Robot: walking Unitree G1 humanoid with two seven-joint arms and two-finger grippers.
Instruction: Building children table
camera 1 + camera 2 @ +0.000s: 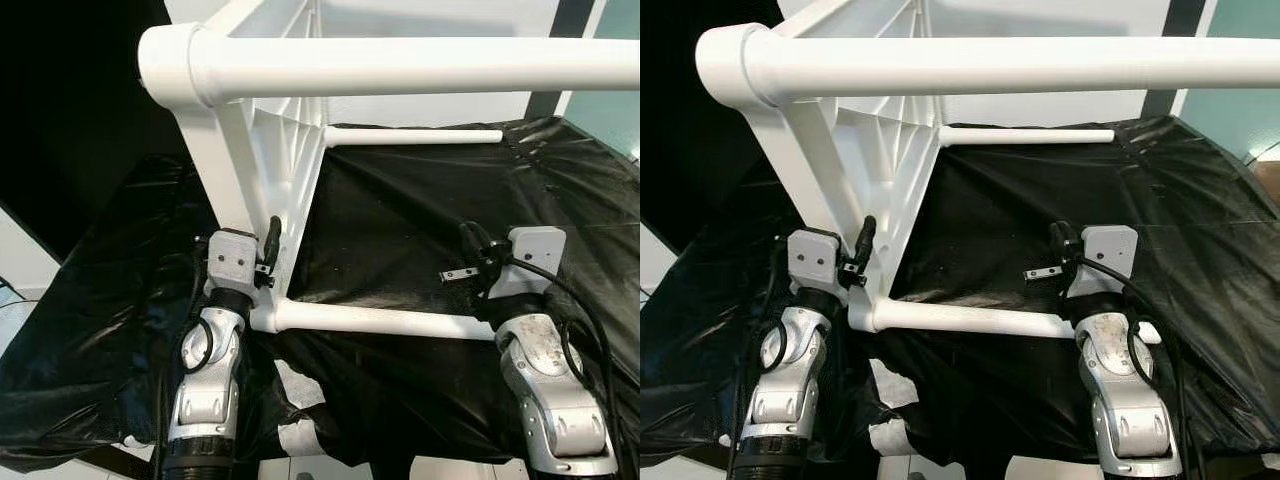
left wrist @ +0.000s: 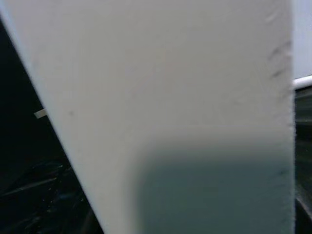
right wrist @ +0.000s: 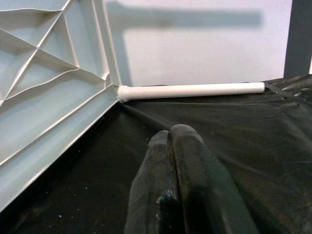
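The white children's table stands on its side on black plastic sheeting. Its ribbed top (image 1: 270, 150) is on edge, with the legs pointing to the right. One leg (image 1: 400, 65) runs across above, one (image 1: 410, 136) lies far back on the sheet, and a near leg (image 1: 380, 320) lies low in front. My left gripper (image 1: 268, 240) is gripping the top's near, upright edge; the left wrist view shows the white panel (image 2: 170, 97) very close. My right gripper (image 1: 472, 240) is shut and empty above the sheet, past the near leg's free end, pointing towards the far leg (image 3: 190, 90).
The black plastic sheet (image 1: 430, 210) covers the work surface and hangs crumpled at the front. White floor (image 1: 20, 260) shows at the left, and a white wall (image 3: 204, 44) and a dark post (image 3: 297, 39) stand behind.
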